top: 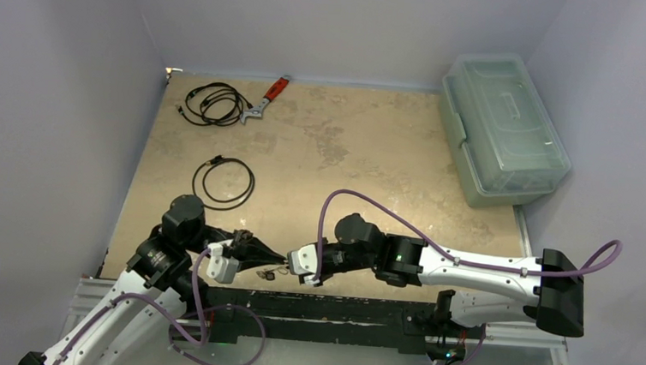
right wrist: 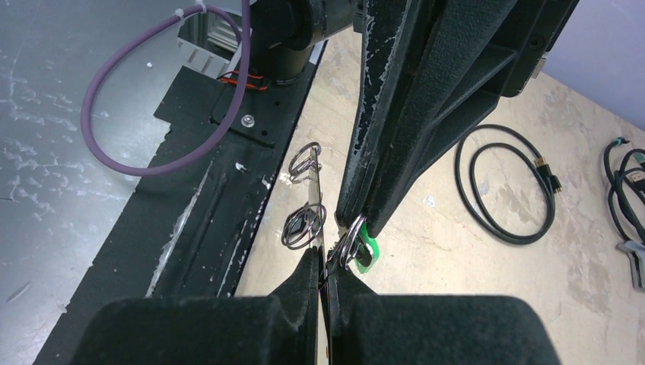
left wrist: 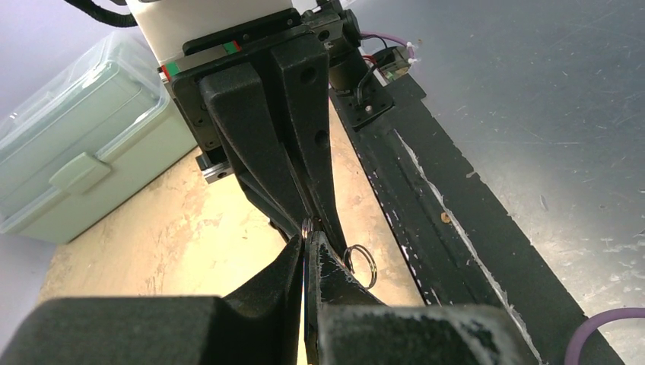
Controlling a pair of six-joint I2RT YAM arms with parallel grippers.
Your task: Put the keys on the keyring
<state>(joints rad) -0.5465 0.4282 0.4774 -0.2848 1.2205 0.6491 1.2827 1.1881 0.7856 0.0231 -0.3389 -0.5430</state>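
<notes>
My two grippers meet tip to tip at the table's near edge. My right gripper [top: 292,261] [right wrist: 325,258] is shut on the thin grey keyring [right wrist: 319,194], seen edge-on, with small metal rings [right wrist: 303,226] dangling beside it. My left gripper [top: 277,258] [left wrist: 308,242] is shut on the small ring of the green-tagged key [right wrist: 368,253], held against the keyring right at the right gripper's tips. In the left wrist view another small ring [left wrist: 362,266] hangs beside my fingers. The blue-tagged and the dark-and-white-tagged keys cannot be made out.
Two coiled black cables [top: 215,104] [top: 223,182] and a red-handled wrench [top: 267,99] lie at the far left. A clear lidded plastic box [top: 502,126] stands at the far right. A black mounting rail [top: 328,307] runs along the near edge under the grippers.
</notes>
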